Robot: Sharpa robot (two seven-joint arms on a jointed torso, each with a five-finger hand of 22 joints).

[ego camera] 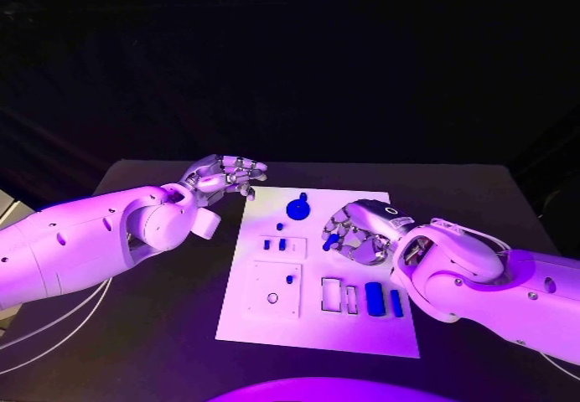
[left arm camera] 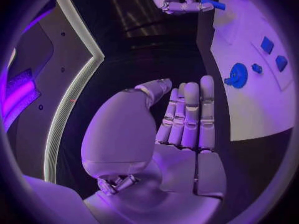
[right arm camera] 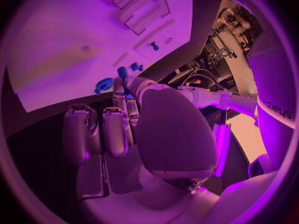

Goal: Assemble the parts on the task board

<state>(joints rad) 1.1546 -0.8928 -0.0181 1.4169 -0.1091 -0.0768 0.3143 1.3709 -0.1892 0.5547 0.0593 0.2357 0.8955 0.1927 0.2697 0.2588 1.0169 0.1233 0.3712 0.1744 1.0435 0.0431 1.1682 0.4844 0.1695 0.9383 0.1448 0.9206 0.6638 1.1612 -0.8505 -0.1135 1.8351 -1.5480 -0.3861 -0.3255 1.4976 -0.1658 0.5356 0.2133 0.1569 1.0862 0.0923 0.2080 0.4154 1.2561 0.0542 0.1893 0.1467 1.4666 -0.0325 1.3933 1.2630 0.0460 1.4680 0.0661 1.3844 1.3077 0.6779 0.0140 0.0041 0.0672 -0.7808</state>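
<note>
Right robot hand (ego camera: 360, 230) sits over the right-middle of the task board (ego camera: 317, 331), fingers curled, pinching a small blue part (ego camera: 330, 241) between thumb and fingertips; the left wrist view confirms it, a short blue peg (left arm camera: 212, 5) sticking out of the pinch above the board. Its long axis looks roughly along the fingertips, pointing across the board toward the robot's left; exact tilt I can't tell. The relation that matters: the held part is just right of the small slot block (ego camera: 283, 245), which carries two short blue inserts, and nearer the robot than the round blue knob (ego camera: 297, 207) at the board's far end. Any seat for it lies left of and below the pinch, so I judge the next move is a short shift left plus descent, with the peg's axis squared to the hole first. Two long blue bars (ego camera: 383, 299) lie side by side at the near-right of the board, just beside the right wrist, and they risk a knock if the forearm drops. Left robot hand (ego camera: 224, 180) is off the board's far-left corner over the bench (ego camera: 145, 335), holding nothing; its wrist view shows fingers (left arm camera: 191, 115) straight and pressed side by side, thumb apart. It's farther from the slots, so the right hand does the work.
</note>
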